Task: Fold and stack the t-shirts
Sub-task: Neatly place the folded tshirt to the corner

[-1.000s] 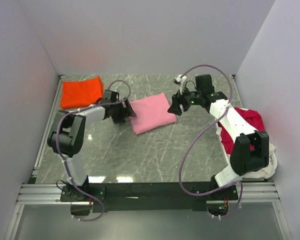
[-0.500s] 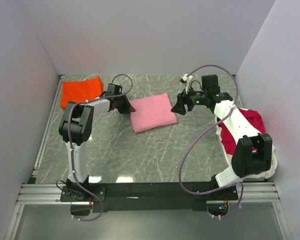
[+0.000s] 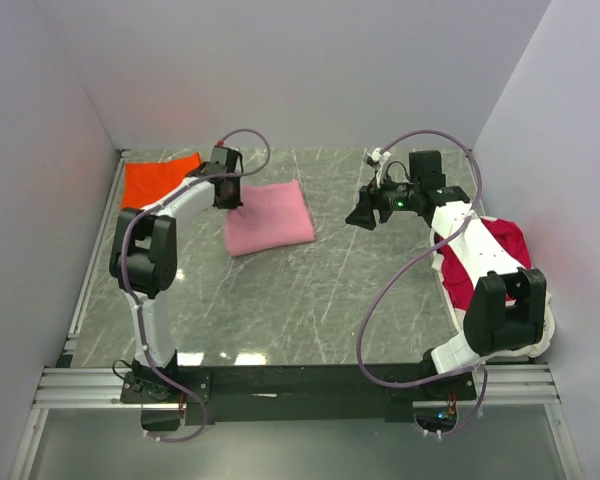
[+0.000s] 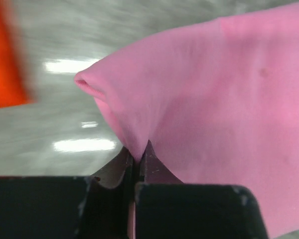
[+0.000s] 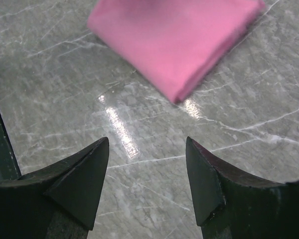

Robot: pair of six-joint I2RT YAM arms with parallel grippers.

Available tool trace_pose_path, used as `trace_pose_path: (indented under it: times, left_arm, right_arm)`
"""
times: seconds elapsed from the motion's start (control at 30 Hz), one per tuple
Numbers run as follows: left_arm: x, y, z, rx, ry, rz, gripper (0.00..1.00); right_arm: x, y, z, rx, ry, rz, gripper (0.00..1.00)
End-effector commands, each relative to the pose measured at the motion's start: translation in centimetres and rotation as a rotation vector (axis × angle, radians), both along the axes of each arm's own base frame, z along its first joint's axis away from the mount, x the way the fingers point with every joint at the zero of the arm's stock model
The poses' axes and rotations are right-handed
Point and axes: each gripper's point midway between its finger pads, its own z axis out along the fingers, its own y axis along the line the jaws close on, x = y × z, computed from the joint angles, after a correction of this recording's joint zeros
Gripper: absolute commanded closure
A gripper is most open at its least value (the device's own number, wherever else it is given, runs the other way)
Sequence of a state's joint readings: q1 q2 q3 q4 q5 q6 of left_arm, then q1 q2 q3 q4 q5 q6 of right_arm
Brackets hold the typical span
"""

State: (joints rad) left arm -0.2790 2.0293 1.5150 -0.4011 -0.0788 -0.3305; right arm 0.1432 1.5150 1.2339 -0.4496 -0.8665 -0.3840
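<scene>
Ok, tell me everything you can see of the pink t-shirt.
The pink t-shirt is soft, light pink cloth folded into a rough rectangle, lying skewed on the marble-look table, left of centre. The left pincer is shut on its left edge, with the cloth bunched into a peak there. Nothing else touches it.

Grey marble-veined table [image 3: 310,300], glossy with light reflections, enclosed by plain white walls [image 3: 280,70]; a metal rail [image 3: 80,385], apparently aluminium, borders its near edge.

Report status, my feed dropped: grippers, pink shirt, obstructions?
Left gripper shut on pink t-shirt, at its edge. Right gripper open, holding nothing. Orange t-shirt far left; no obstruction seen.
</scene>
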Motion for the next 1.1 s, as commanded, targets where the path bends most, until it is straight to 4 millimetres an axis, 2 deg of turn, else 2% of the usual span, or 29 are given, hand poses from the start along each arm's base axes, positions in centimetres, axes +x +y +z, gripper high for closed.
trace_pose_path:
  times: [0.0, 0.07, 0.37, 0.7, 0.87, 1.07]
  left_arm:
    - [1.3, 7.2, 7.3, 0.368, -0.128, 0.06, 1.0]
    - [1.3, 8.7, 7.7, 0.442, -0.112, 0.078, 1.0]
    - [3.9, 10.9, 11.2, 0.573, -0.185, 0.071, 1.0]
    - [6.2, 14.0, 17.3, 0.627, -0.322, 0.155, 1.0]
    - [6.8, 14.3, 19.7, 0.63, -0.382, 0.163, 1.0]
    - [6.9, 14.7, 22.4, 0.643, -0.437, 0.192, 1.0]
  right_arm:
    - [-0.3, 0.1, 1.6, 0.026, -0.055, 0.022, 0.31]
    - [-0.3, 0.2, 1.5, 0.024, -0.052, 0.028, 0.31]
    - [-0.6, 0.0, 1.6, 0.019, -0.065, 0.032, 0.32]
    - [-0.7, 0.2, 1.1, 0.025, -0.043, 0.048, 0.32]
    - [-0.5, 0.2, 0.3, 0.018, -0.025, 0.049, 0.32]
    - [-0.4, 0.0, 0.2, 0.007, -0.031, 0.041, 0.33]
